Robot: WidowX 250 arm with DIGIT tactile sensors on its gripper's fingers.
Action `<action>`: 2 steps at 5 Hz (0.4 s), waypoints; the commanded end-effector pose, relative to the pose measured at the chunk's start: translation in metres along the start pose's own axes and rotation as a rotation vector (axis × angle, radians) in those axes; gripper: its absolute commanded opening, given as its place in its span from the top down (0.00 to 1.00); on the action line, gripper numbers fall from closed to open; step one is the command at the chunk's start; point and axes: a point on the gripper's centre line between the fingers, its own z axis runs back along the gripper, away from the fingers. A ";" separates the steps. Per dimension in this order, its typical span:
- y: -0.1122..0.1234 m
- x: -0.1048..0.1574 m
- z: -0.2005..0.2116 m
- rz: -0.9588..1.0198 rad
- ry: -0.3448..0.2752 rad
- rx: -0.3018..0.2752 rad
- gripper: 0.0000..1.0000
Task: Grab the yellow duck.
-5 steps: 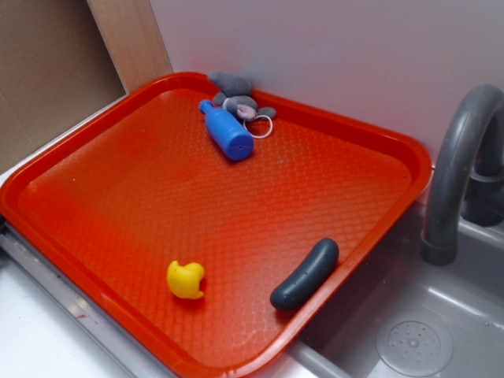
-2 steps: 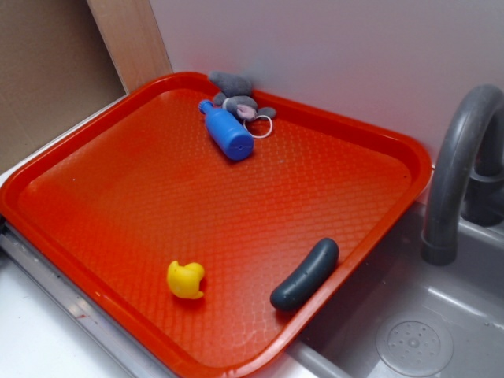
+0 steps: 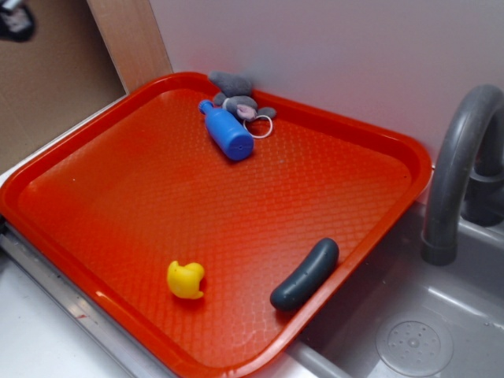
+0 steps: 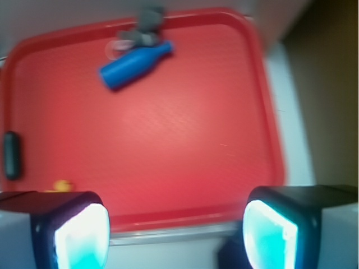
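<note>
Presently the gripper (image 4: pixel 171 227) is held with jaws spread apart above the red tray (image 4: pixel 263 112); the yellow duck (image 3: pixel 186 279) is seen untouched near its front rim.

Tray (image 3: pixel 354 134) glossy red plastic, pebbled texture; yellow duck (image 3: pixel 185 279) smooth rubbery; faucet (image 3: pixel 457 157) matt grey plastic.

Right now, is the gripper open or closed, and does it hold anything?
Gripper: open, jaws wide apart, holding nothing. The yellow duck lies untouched on the red tray.
</note>
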 end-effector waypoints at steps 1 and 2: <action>-0.090 -0.013 -0.025 -0.114 0.089 -0.117 0.00; -0.110 -0.023 -0.048 -0.153 0.138 -0.098 0.00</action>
